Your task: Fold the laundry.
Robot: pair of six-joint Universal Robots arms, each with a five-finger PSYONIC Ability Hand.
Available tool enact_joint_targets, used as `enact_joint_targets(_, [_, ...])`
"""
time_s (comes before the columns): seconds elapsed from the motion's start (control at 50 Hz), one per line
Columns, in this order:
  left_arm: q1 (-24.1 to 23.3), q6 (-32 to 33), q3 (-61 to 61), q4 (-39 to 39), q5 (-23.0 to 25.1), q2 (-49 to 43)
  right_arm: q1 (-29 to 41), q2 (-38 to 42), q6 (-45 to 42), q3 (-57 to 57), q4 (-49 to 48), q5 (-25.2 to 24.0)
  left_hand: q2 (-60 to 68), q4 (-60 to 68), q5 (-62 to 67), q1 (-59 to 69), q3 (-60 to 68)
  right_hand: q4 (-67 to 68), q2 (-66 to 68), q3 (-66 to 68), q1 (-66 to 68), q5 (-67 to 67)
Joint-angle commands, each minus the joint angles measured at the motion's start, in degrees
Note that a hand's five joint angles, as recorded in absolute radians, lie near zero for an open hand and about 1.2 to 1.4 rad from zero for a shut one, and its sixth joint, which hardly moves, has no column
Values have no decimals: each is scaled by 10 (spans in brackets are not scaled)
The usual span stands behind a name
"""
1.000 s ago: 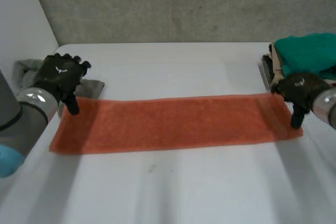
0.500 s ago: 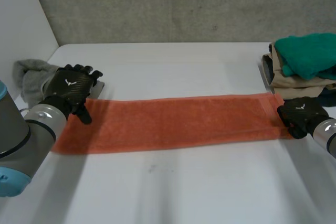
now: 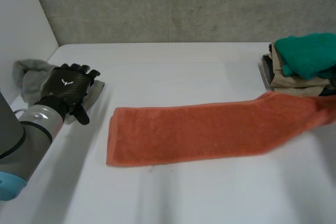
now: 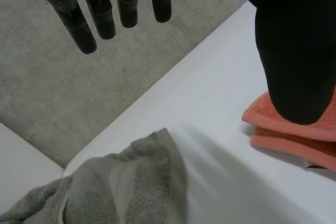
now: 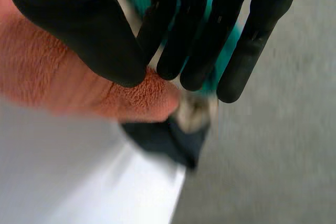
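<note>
Right robot hand pinches the orange towel, end raised beside the clothes stack at the counter right edge; left robot hand, straight-fingered, empty, near the grey towel.

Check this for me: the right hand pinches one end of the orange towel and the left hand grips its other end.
Wrong on the left hand: it grips nothing. The head view shows it open by the grey towel, apart from the orange towel, whose other end lies free. The right hand does pinch one end.
</note>
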Motion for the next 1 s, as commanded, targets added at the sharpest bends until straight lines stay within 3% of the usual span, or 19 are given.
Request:
enact_joint_targets(0.02, [10,-1,-1,-1,-1,33,236,-31,73,-3,-107,-5,-13,-13,-27,-10,-14,114,126,121,170,130])
enact_joint_targets(0.12, [29,-25,-9,-4,0,57,399,-5,74,-8,-186,-10,-13,-13,-27,-10,-14,114,126,121,170,130])
enact_joint_targets(0.26, [36,-69,-25,-4,5,75,604,157,61,-83,-186,-15,-11,-11,-26,-8,-13,114,126,121,170,130])
enact_joint_targets(0.4, [36,-70,-32,-2,5,75,632,218,51,-130,-159,0,-11,-11,-26,-8,-13,93,105,100,149,109])
enact_joint_targets(0.46, [36,-70,-32,-2,5,74,629,203,61,-132,-156,24,-11,-11,-26,-8,-13,-562,-551,-556,-507,-547])
enact_joint_targets(0.48, [35,-70,-31,0,5,74,627,189,68,-129,-156,56,-11,-11,-26,-8,-13,-586,-574,-579,-530,-570])
enact_joint_targets(0.56, [32,-70,-27,2,5,74,617,144,127,-115,-149,138,-11,-11,-26,-8,-13,-586,-574,-579,-530,-570])
enact_joint_targets(0.62, [28,-71,-23,2,5,74,580,107,160,-95,-103,162,-11,-11,-26,-8,-13,-586,-574,-579,-530,-570])
enact_joint_targets(0.76, [-2,-72,-14,6,4,66,479,78,174,-36,59,156,-11,-11,-26,-8,-13,-586,-574,-579,-530,-570])
enact_joint_targets(0.86, [-17,-72,-13,15,4,53,415,81,161,24,21,148,-11,-11,-26,-8,-13,-586,-574,-579,-530,-570])
enact_joint_targets(0.9, [-23,-72,-12,17,4,47,399,81,152,39,-4,152,-11,-11,-26,-8,-13,-496,-485,-489,-441,-481])
enact_joint_targets(0.98, [-28,-72,-11,18,3,40,380,78,124,63,-69,166,-11,-11,-26,-8,-13,90,101,97,145,106])
enact_joint_targets(1.0, [-29,-72,-11,18,3,40,379,75,120,66,-98,179,-11,-11,-26,-8,-13,114,125,121,169,130])
